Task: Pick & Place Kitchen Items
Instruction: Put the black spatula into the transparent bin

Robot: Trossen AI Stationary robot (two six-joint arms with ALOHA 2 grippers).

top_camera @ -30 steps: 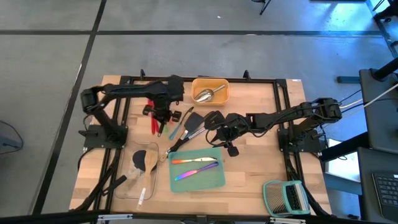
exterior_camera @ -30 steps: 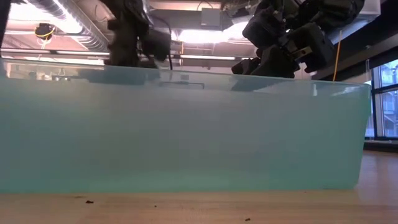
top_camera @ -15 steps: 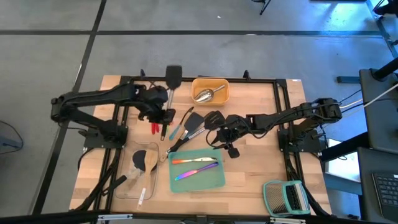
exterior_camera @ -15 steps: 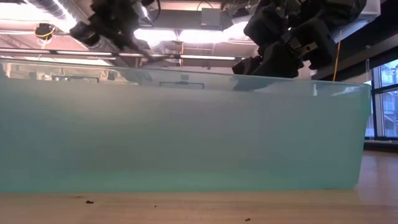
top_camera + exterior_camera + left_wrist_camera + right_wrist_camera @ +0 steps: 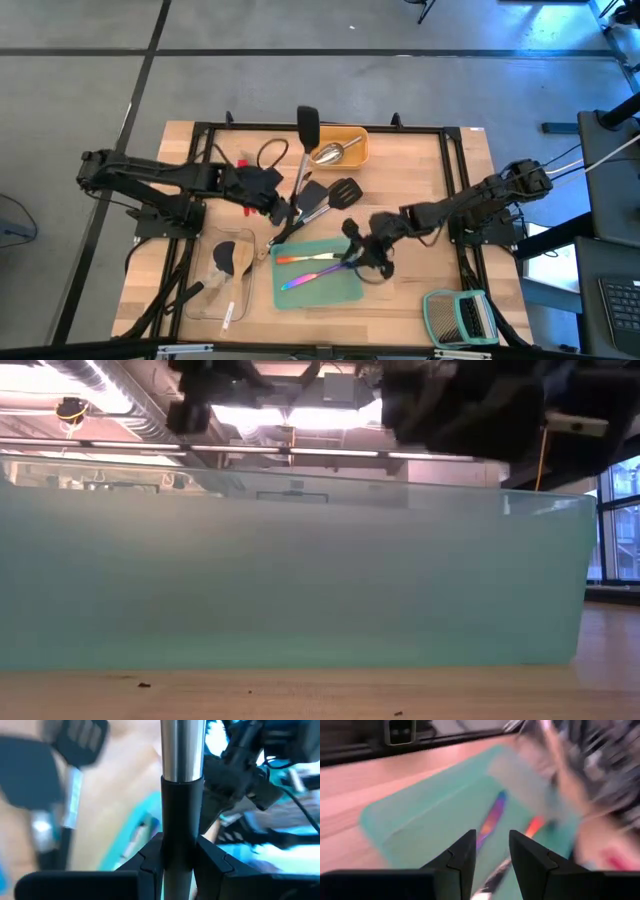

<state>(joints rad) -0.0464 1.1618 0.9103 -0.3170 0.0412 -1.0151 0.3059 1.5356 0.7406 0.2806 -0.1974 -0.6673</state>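
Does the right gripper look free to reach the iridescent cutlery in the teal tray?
Probably yes: the right gripper is open at the teal tray's edge, with the iridescent cutlery lying uncovered ahead.

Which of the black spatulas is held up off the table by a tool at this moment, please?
The long steel-shafted black spatula gripped by the left tool; its head reaches beside the yellow tray, while the other spatulas lie flat mid-table.

On the wooden tabletop (image 5: 420,290), the teal rectangular tray (image 5: 345,292) sits near centre, holding iridescent cutlery (image 5: 312,277). The clear tray (image 5: 222,290) lies to its left, the yellow tray (image 5: 352,142) with a steel scoop (image 5: 331,151) at the far edge, and the green-framed slatted rack (image 5: 460,316) at the near right corner.
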